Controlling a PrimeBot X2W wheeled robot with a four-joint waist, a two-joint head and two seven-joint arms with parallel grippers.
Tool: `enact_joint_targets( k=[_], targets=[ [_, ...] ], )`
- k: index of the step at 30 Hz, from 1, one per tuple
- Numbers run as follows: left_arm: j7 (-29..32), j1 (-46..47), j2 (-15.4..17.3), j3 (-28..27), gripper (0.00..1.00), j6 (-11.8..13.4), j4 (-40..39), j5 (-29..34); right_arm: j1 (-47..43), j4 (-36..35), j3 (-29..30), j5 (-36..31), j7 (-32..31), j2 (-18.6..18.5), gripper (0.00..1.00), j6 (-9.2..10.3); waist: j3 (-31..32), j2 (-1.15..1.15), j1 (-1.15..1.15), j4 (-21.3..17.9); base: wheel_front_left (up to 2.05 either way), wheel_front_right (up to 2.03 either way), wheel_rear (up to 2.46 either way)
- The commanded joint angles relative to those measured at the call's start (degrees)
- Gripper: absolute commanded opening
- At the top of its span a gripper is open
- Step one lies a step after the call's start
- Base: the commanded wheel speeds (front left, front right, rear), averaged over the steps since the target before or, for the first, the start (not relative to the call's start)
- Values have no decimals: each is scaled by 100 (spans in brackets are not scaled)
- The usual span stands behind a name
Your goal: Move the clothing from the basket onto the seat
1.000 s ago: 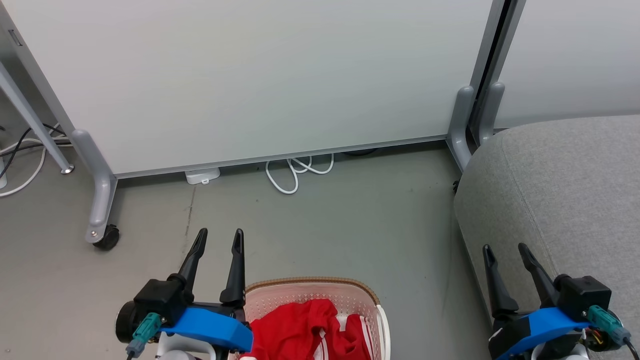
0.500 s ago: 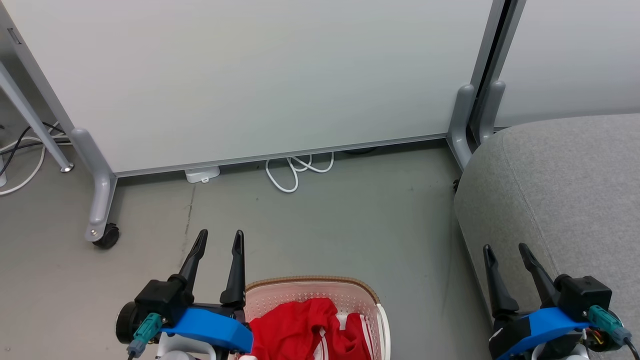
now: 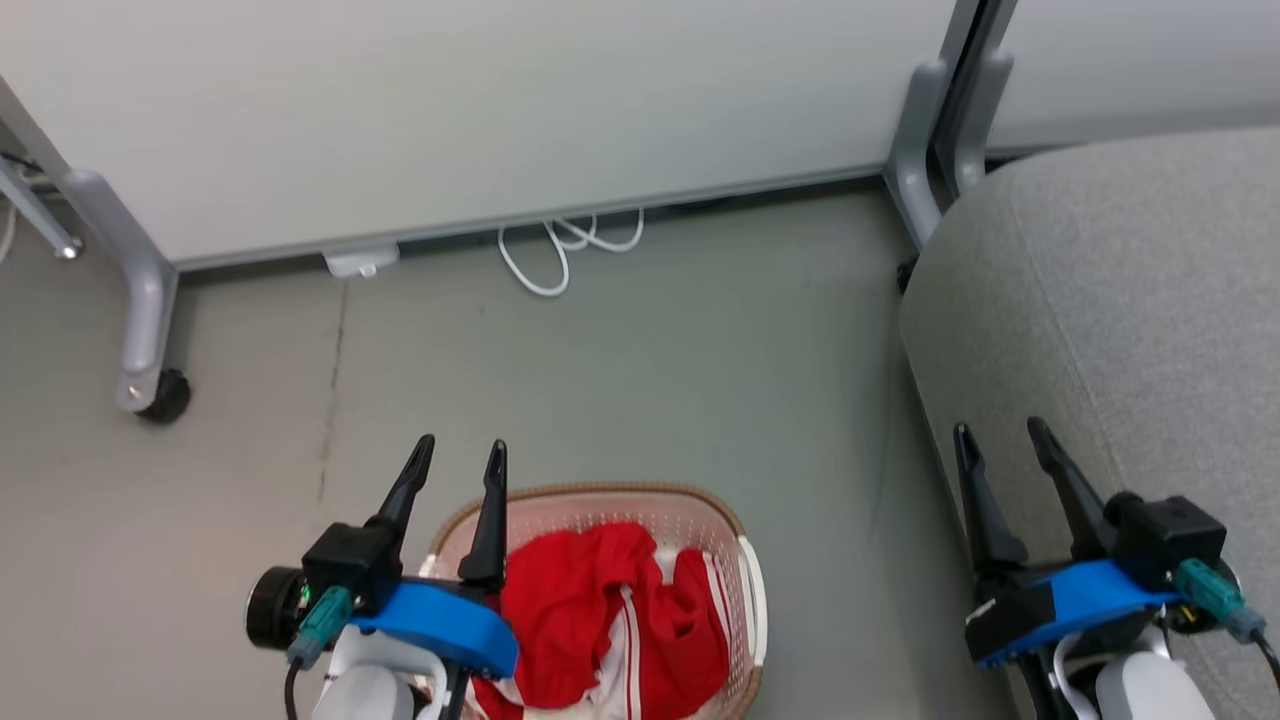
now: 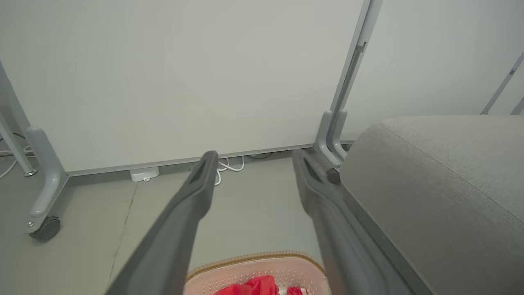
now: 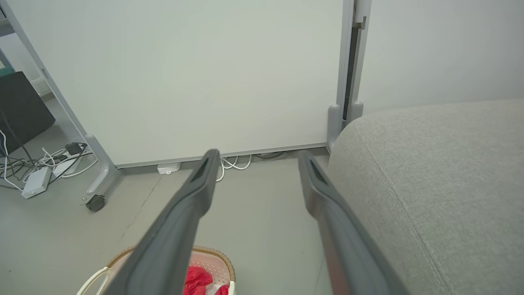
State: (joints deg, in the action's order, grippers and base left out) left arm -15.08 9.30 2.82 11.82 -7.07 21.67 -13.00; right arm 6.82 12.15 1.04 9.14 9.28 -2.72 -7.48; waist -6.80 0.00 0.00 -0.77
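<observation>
The red-and-white clothing (image 3: 600,610) lies heaped in the cream basket (image 3: 600,491), which stands on the grey floor (image 3: 650,350) at the near centre of the scene, as seen from the robot's head. The left end effector (image 3: 462,445) hangs over the basket's left rim, its two dark fingers spread wide and empty, pointing toward the far partition panel (image 3: 450,100). The right end effector (image 3: 998,428), just as wide and holding nothing, hovers at the near right over the left edge of the light grey seat (image 3: 1130,300). The seat takes up the right side of the scene, with a strip of bare floor between it and the basket. No garment lies on its visible surface. From the left wrist, the basket's brown woven-look rim and a fold of red fabric show low between the fingers. A white cable (image 3: 560,250) lies looped at the foot of the panel. A black castor (image 3: 165,395) carries the panel's grey leg at the far left.
</observation>
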Motion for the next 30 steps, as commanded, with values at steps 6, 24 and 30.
enact_joint_targets(
  k=[6,24,30],
  targets=[
    [-15,666,117,314,100,-47,618,107,469,-129,-94,13,84,-30,100,-3,-1149,0,0,-244,0,0,0],
    [-8,2168,588,1301,100,-43,2797,-259,1561,130,-661,510,521,-22,100,-3,-3257,0,0,-1093,0,0,0],
    [18,2683,789,1545,100,-44,3405,-294,1791,168,-890,672,588,-22,100,-3,-3769,0,0,-1355,0,0,0]
  ],
)
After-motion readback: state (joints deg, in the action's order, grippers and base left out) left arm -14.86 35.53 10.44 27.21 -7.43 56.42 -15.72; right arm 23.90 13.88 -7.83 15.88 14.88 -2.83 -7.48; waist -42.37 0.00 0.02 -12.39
